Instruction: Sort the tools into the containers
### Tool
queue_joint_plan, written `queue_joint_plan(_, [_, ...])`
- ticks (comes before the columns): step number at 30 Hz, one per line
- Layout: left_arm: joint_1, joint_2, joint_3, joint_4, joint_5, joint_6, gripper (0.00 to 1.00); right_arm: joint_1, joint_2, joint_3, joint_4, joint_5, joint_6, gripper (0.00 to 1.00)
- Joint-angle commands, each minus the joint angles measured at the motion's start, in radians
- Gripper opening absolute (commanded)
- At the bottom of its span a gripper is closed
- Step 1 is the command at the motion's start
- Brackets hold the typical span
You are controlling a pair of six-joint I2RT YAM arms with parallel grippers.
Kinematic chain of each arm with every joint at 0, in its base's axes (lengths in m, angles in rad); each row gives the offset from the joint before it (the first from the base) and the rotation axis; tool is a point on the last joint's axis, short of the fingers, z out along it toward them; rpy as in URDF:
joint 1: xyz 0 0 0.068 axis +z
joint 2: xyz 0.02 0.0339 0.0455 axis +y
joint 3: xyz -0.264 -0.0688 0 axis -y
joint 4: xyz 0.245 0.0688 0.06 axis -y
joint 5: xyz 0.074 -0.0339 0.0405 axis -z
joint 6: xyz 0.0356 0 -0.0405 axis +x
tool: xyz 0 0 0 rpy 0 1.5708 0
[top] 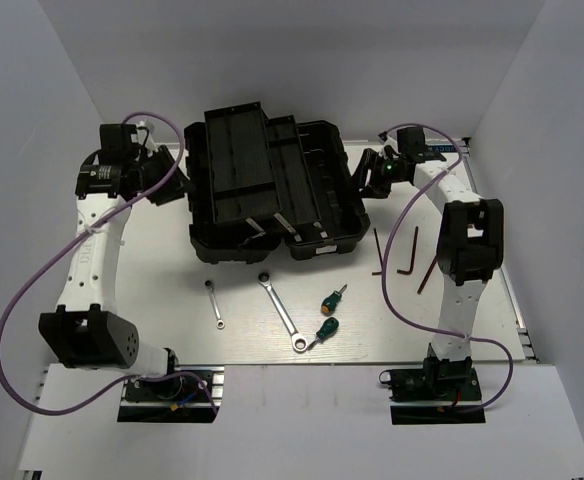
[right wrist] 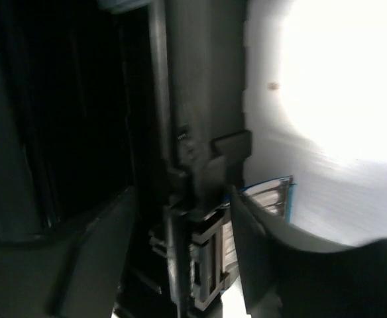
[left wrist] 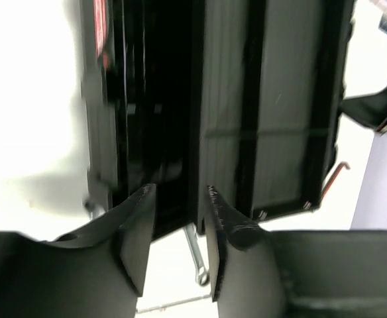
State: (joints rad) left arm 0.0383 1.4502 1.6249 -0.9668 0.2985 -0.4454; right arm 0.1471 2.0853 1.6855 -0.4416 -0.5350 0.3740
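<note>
Left fingers [left wrist: 137, 232] flanking toolbox [left wrist: 273, 132] edge, wrench [left wrist: 197, 255] beyond

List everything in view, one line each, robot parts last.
toolbox: one, black, open, centre back of table
wrenches: two, silver, short and long, in front of toolbox
screwdrivers: two, green handles with orange ends, right of the wrenches
hex keys: three it seems, dark, right of toolbox
table: one, pale, under everything
cables: purple, looping along both arms
arms: two, white and black, either side
left arm's fingers: black, apart, at toolbox's left edge
right arm's fingers: black, apart, at toolbox's right edge
</note>
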Motion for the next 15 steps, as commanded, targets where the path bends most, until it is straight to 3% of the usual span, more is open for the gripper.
queue_joint_plan(1, [-0.024,-0.092,-0.053,-0.035,-0.035,-0.003,0.46,-0.009,-0.066,-0.021,0.008,-0.121,-0.021,0.67])
queue_joint_plan(5, [-0.044,-0.152,-0.054,-0.07,-0.059,0.022,0.53,-0.052,-0.191,-0.087,-0.045,-0.175,-0.128,0.9])
queue_joint_plan(9, [-0.063,-0.227,-0.054,-0.058,-0.017,0.046,0.54,-0.069,-0.286,-0.096,-0.147,-0.155,-0.273,0.9])
queue_joint_plan(11, [-0.072,-0.27,-0.088,-0.029,0.04,0.059,0.54,-0.07,-0.378,-0.18,-0.175,-0.067,-0.412,0.9])
queue_joint_plan(13, [-0.072,-0.303,-0.132,-0.01,0.085,0.07,0.47,-0.072,-0.489,-0.26,-0.105,0.05,-0.49,0.9])
queue_joint_plan(14, [-0.083,-0.319,-0.195,0.008,0.134,0.082,0.43,-0.078,-0.508,-0.339,-0.105,0.061,-0.51,0.85])
queue_joint_plan(15, [-0.083,-0.356,-0.229,0.019,0.155,0.082,0.38,-0.087,-0.521,-0.349,-0.161,0.066,-0.539,0.36])
